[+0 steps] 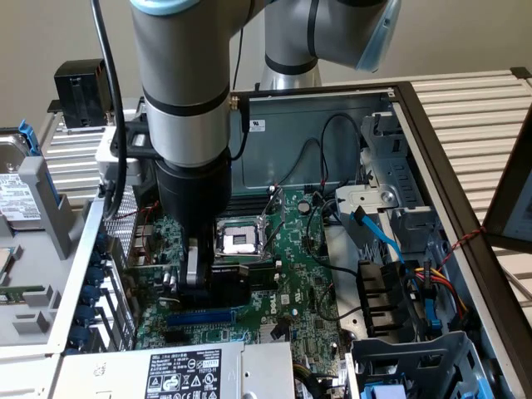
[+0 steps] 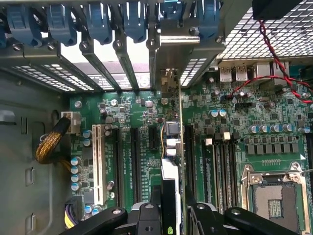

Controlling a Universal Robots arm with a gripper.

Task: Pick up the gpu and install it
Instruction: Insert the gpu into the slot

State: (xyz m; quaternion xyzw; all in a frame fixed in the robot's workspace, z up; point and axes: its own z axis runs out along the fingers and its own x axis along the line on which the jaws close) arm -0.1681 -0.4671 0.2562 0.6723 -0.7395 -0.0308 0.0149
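A: Why is the arm (image 1: 183,83) so deep in the case (image 1: 465,166)?
B: To reach the motherboard (image 2: 274,122). The gpu (image 2: 170,147) stands on edge above the slots (image 2: 188,156), its bracket (image 2: 168,81) aimed at the rear openings (image 2: 105,54) so both line up.
A: And the pincer (image 2: 171,215)?
B: Clamped on the gpu's 2 faces to hold it upright. Whether it's seated, I can't tell.

a plain pale wall (image 1: 33,41) stands behind a white slatted tabletop (image 1: 474,116) in even light.

Open computer case (image 1: 274,166) on slatted table (image 1: 465,108), hard drive (image 1: 17,198) alongside
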